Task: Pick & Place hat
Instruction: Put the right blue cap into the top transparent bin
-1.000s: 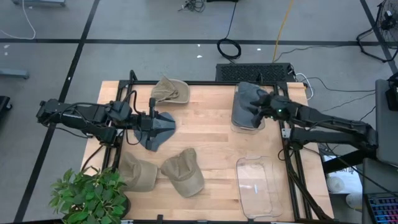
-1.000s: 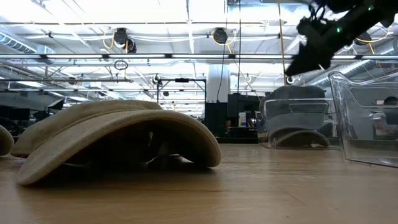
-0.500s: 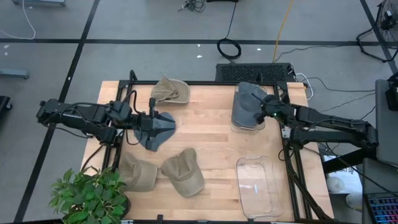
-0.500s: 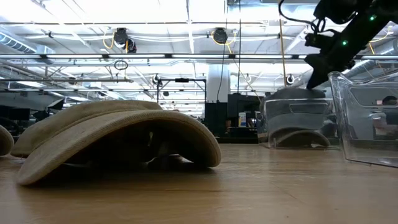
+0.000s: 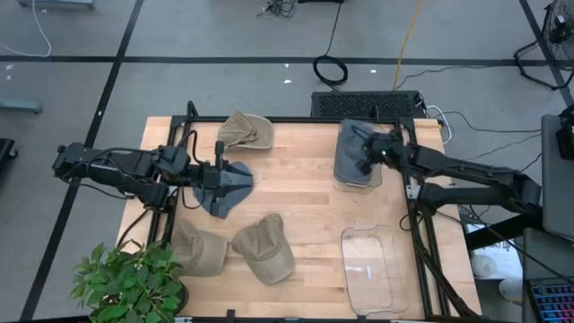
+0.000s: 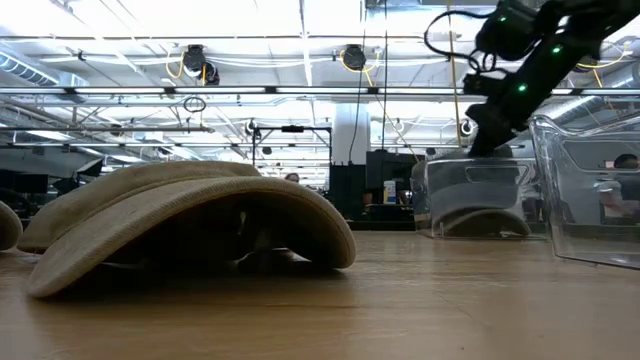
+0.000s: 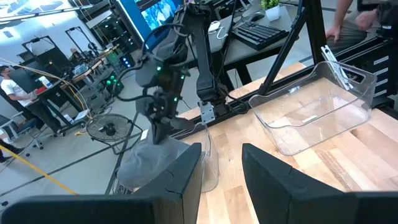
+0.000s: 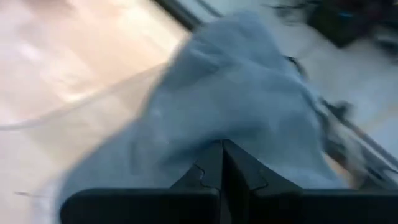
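Left gripper [image 5: 218, 177] hovers above the dark hat [image 5: 226, 187] at the table's left. Right gripper [image 5: 366, 154], fingers together, presses the grey hat [image 5: 352, 148] into the clear bin [image 5: 357, 182]; pressing gently at the hat's centre should seat it without tipping the bin.

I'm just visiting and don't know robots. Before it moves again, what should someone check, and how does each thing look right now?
1. Grey hat sits in the clear bin at the table's back right: ok.
2. Right gripper fingers shut, over that hat: ok; whether they pinch fabric: cannot tell.
3. Left gripper is above the dark blue hat: ok.
4. Second clear bin near the front has no hat in it: ok.
5. Three tan hats lie apart from both arms: ok.
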